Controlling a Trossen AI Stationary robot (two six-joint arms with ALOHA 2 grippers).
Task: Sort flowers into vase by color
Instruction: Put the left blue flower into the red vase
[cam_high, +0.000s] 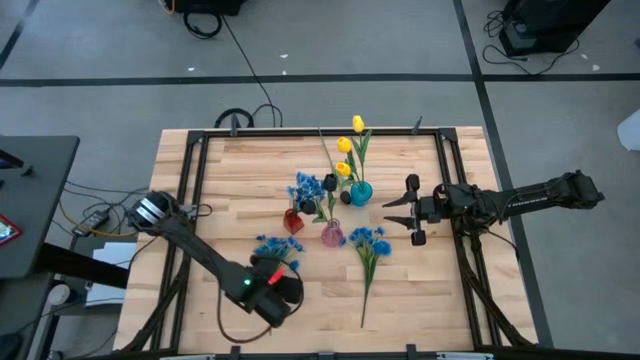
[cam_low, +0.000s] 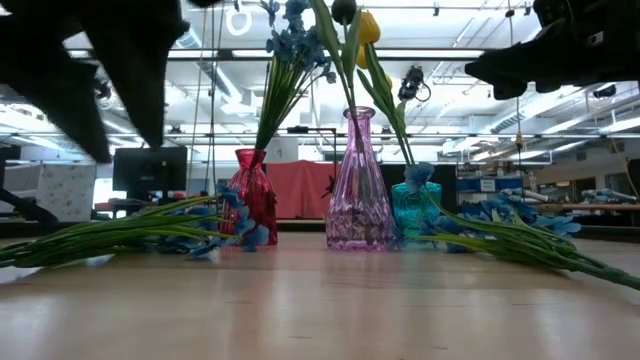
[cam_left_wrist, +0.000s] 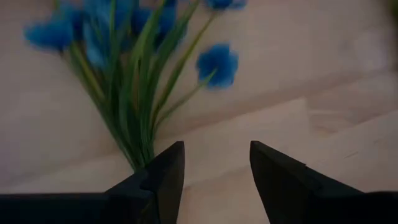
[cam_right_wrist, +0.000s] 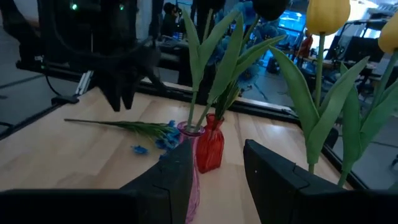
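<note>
The left arm reaches from nine o'clock toward six o'clock on the table, its left gripper (cam_high: 268, 270) low over the wood, fingers (cam_left_wrist: 166, 171) parted with a clear gap. The right arm stretches in from three o'clock, its right gripper (cam_high: 398, 215) raised, fingers (cam_right_wrist: 180, 168) apart, holding nothing

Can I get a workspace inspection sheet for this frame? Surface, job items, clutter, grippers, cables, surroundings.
Surface: wooden table, black frame rails.
Job's things: red vase holds blue blossoms; pink vase holds dark tulips; teal vase holds yellow tulips. Two blue bunches lie loose: left bunch, right bunch.
Clutter: nothing seen.
Grippers: left gripper open, above the left bunch's stems; right gripper open, empty, beside the vases.
Cables: black cable on the floor behind the table.
Surroundings: grey floor, lab room beyond.
</note>
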